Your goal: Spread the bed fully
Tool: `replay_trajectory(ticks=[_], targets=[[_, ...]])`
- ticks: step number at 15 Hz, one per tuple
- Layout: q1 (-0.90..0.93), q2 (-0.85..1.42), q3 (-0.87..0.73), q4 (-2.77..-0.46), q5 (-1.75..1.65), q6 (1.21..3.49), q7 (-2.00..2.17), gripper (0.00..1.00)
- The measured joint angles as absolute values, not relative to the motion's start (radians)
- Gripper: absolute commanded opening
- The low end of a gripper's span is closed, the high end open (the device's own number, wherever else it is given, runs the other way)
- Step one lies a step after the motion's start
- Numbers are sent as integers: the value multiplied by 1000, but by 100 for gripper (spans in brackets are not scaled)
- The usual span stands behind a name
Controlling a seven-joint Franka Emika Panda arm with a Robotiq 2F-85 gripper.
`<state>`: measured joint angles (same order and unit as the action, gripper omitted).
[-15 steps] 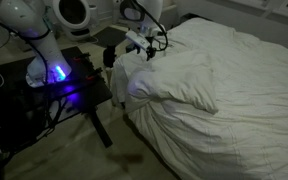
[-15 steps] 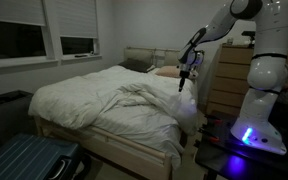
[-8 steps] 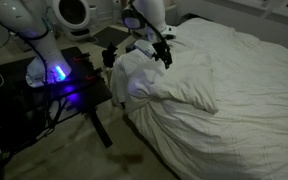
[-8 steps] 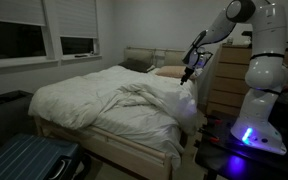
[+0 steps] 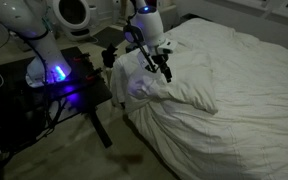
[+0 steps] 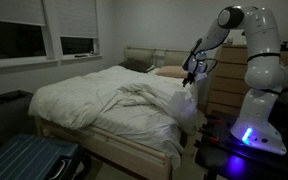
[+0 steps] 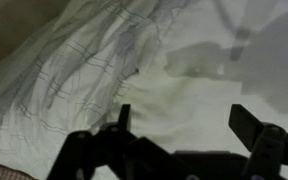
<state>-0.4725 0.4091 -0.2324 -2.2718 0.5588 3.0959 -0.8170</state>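
The bed (image 5: 234, 90) fills most of both exterior views, its white duvet (image 6: 104, 100) wrinkled and bunched into a folded ridge (image 5: 179, 90) along the side nearest the robot. My gripper (image 5: 164, 66) hangs just above that bunched edge, near the bed's corner, also seen as the gripper (image 6: 189, 76) beside the pillows. In the wrist view the gripper (image 7: 181, 122) is open, two dark fingers (image 7: 248, 124) wide apart over flat white cloth (image 7: 184, 95), nothing between them.
A small black table (image 5: 69, 85) with blue light stands beside the bed under the robot base. A wooden dresser (image 6: 224, 85) stands behind the arm. A blue suitcase (image 6: 29, 160) lies at the bed's foot. Windows (image 6: 24, 40) line the far wall.
The gripper has opened fully from mostly open and moved level, staying just above the bunched duvet edge. The duvet stays bunched where it lay.
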Motion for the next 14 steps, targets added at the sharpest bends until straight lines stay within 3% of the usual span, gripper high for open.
replay_trajectory(ticks=[7, 14], targets=[[-496, 523, -308, -2168, 583, 2990, -594, 100], [-706, 581, -131, -2009, 663, 2746, -590, 100]])
